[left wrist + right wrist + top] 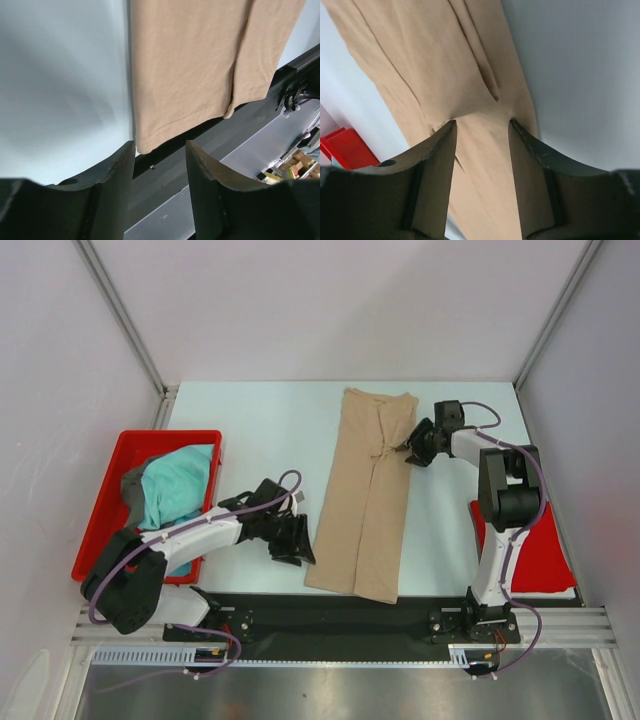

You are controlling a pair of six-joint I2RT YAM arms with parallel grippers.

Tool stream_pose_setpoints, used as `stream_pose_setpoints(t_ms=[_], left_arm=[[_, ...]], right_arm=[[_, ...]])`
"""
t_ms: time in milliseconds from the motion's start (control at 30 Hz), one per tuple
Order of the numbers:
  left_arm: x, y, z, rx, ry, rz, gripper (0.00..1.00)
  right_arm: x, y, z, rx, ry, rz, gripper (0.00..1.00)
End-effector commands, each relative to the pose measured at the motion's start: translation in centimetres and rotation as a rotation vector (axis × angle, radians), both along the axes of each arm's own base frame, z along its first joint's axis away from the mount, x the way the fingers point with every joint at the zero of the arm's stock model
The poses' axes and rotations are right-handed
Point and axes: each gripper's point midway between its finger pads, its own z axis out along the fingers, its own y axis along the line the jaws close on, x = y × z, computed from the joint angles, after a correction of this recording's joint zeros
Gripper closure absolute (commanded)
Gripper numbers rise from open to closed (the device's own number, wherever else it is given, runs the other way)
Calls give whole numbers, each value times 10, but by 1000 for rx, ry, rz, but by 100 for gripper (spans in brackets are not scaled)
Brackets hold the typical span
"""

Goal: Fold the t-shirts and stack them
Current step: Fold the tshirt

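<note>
The tan-beige t-shirt [365,500] lies as a long narrow strip running up the middle of the table. My left gripper [295,540] sits beside its near left corner, open, with nothing between the fingers [160,145]; the shirt's hem corner [145,145] lies just past the left fingertip. My right gripper [412,447] is at the strip's right edge towards the far end. It is open over the cloth [482,122], and the tan fabric [445,60] puckers at the left fingertip. The teal t-shirt [180,485] and the dark grey one [130,480] lie crumpled in the tray.
The red plastic tray [100,520] stands at the left edge of the table, also seen in the right wrist view [350,147]. A flat red mat [540,550] lies at the right, behind the right arm. The black base rail [330,615] runs along the near edge.
</note>
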Motion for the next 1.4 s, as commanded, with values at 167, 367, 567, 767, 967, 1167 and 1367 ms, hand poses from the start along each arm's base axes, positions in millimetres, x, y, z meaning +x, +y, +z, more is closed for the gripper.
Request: stream_pose_setpoints(t_ms=[167, 367, 567, 767, 967, 1167, 1367], left_arm=[[9, 0, 16, 7, -73, -35, 49], [9, 0, 14, 14, -67, -43, 49], [11, 0, 12, 25, -67, -56, 49], [11, 1, 12, 34, -72, -64, 49], [14, 1, 11, 43, -80, -68, 49], [15, 1, 11, 46, -82, -77, 49], [15, 1, 10, 51, -81, -82, 49]], right_arm=[[25, -17, 43, 19, -148, -77, 53], [36, -23, 39, 45, -149, -92, 55], [45, -24, 35, 56, -149, -94, 59], [51, -16, 39, 84, -164, -60, 64], [49, -16, 39, 61, -161, -37, 64], [57, -11, 48, 28, -189, 13, 100], [71, 13, 69, -28, -222, 93, 100]])
